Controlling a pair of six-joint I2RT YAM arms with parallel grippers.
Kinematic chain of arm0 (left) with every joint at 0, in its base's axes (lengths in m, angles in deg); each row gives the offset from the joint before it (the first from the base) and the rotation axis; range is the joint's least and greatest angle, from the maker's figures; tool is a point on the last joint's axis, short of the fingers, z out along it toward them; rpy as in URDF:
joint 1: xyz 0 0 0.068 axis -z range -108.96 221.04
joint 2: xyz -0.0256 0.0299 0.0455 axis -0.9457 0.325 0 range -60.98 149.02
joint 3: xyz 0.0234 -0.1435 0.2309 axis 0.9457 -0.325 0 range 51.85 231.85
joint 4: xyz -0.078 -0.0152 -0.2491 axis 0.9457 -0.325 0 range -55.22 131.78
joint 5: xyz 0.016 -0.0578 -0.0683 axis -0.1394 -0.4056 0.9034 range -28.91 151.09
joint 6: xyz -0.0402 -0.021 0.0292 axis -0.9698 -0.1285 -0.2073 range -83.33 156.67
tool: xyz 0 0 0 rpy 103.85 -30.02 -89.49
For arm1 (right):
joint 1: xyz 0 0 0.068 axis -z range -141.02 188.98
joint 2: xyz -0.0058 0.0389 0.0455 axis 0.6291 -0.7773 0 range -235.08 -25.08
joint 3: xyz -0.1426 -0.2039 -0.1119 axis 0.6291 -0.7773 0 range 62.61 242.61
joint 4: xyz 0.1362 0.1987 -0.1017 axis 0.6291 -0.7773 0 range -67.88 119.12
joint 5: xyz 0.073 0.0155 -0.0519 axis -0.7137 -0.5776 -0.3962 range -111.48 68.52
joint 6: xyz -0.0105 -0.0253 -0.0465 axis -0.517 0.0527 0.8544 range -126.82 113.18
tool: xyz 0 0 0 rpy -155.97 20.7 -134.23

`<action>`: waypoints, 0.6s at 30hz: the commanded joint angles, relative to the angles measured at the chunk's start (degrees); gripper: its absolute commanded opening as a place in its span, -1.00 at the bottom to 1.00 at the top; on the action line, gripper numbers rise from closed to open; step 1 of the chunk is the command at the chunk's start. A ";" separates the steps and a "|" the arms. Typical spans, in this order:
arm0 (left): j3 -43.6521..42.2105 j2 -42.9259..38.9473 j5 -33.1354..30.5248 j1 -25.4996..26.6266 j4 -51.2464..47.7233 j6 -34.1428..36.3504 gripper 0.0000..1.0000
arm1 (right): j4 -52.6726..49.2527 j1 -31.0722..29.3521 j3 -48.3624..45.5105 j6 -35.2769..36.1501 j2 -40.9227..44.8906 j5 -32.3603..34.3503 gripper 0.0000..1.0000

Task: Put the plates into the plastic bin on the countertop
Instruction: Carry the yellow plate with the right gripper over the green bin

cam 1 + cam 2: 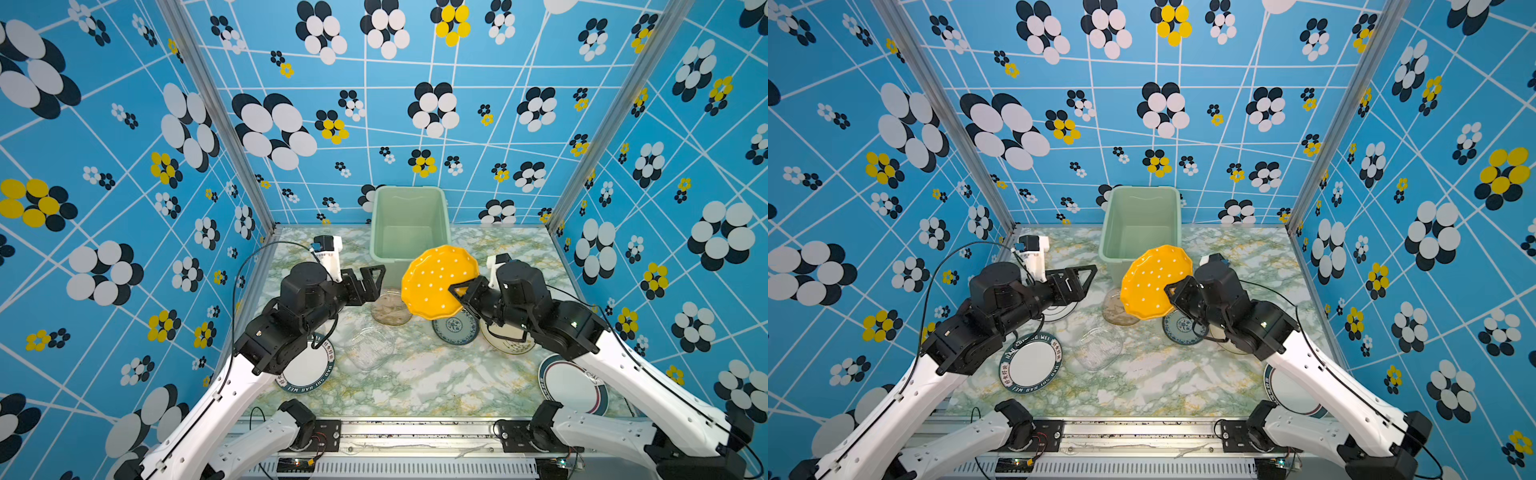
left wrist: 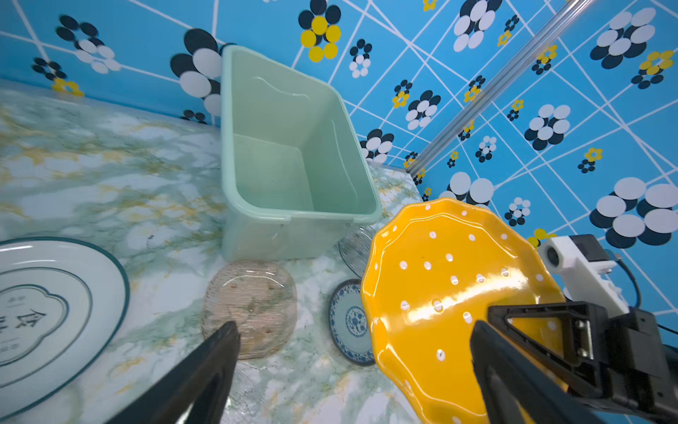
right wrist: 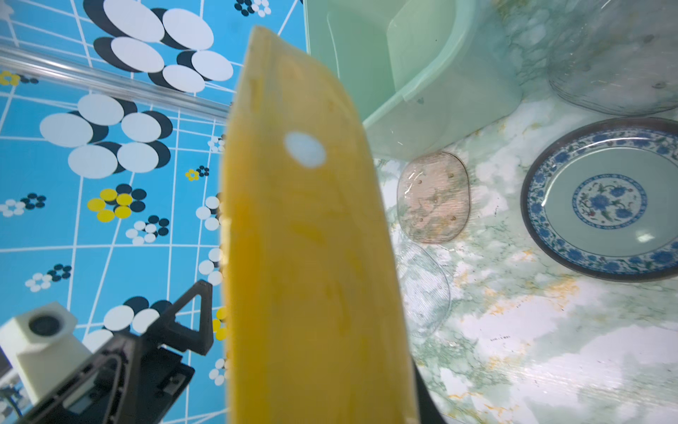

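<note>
Right gripper (image 1: pixel 459 291) clamps yellow dotted plate (image 1: pixel 436 276) by its rim, tilted, raised over countertop (image 1: pixel 415 374) near plastic bin (image 1: pixel 409 192) at back edge. Left gripper (image 1: pixel 370 286) wide, empty.

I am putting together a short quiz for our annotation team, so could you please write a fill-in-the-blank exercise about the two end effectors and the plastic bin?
1. The right end effector is shut on the rim of the ____ white-dotted scalloped plate, held tilted above the countertop.
2. The mint-green plastic bin is ____: no plate lies inside it.
3. The left end effector stands ____ and holds nothing.

Missing words: yellow; empty; open.
</note>
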 commanded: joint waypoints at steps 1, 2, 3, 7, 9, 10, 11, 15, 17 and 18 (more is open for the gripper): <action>-2.76 -0.49 0.35 -2.95 4.97 4.30 0.99 | 10.21 2.32 9.09 -4.50 -5.63 3.42 -0.82; -3.25 0.34 1.41 -3.46 6.39 4.55 0.98 | 11.75 3.52 10.52 -5.74 -8.19 3.26 -0.82; -3.46 1.23 2.34 -3.74 7.78 4.90 0.98 | 12.94 4.54 11.68 -7.18 -10.29 3.38 -0.82; -4.07 6.69 5.37 -4.01 15.30 7.13 0.99 | 20.10 8.24 15.05 -10.69 -18.42 5.45 -0.89; -3.23 9.24 4.43 -4.04 17.40 7.04 0.98 | 20.14 9.85 17.66 -12.77 -22.77 6.21 -0.92; -2.04 10.61 3.19 -4.18 17.16 6.01 0.99 | 20.83 10.63 21.12 -14.00 -25.17 5.97 -0.93; -1.16 11.99 2.90 -4.30 17.48 5.77 0.98 | 22.82 11.11 22.86 -13.83 -27.84 5.22 -0.93; 5.33 18.05 4.47 -5.55 14.99 10.09 0.98 | 21.77 12.13 32.85 -15.24 -38.04 2.18 -0.95; 7.20 20.27 4.33 -6.87 14.76 10.84 0.98 | 22.09 12.27 36.03 -16.50 -41.76 1.69 -0.95; 7.44 20.79 4.30 -7.66 15.29 10.78 0.98 | 21.72 12.32 37.10 -16.97 -43.12 2.00 -0.95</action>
